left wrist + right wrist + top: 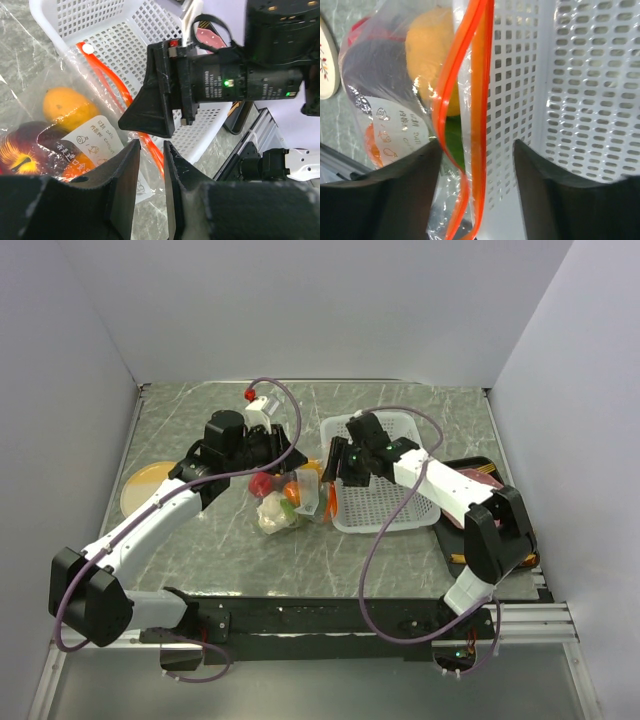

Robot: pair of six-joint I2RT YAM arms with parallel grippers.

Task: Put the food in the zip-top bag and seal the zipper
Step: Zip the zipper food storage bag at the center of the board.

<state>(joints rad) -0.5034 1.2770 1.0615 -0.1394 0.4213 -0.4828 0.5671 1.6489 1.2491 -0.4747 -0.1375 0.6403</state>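
The clear zip-top bag (pixel 285 505) lies left of the white basket and holds the food: cauliflower (pixel 270 512), red pepper (pixel 262 483), an orange (pixel 67 107) and a dark purple ball (pixel 375 70). Its orange-red zipper (pixel 470 75) runs along the basket's side, and its two strips stand a little apart in the right wrist view. My left gripper (pixel 152 150) has its jaws narrowly apart above the bag. My right gripper (pixel 476 150) is wide open, with the zipper strip between its fingers. In the top view both grippers, left (pixel 290 458) and right (pixel 333 472), are near the bag's mouth.
The white perforated basket (pixel 385 505) stands right of the bag and touches it. A yellow plate (pixel 148 485) lies at the left. A dark tray (pixel 478 468) with a pink slab sits at the right, behind the right arm.
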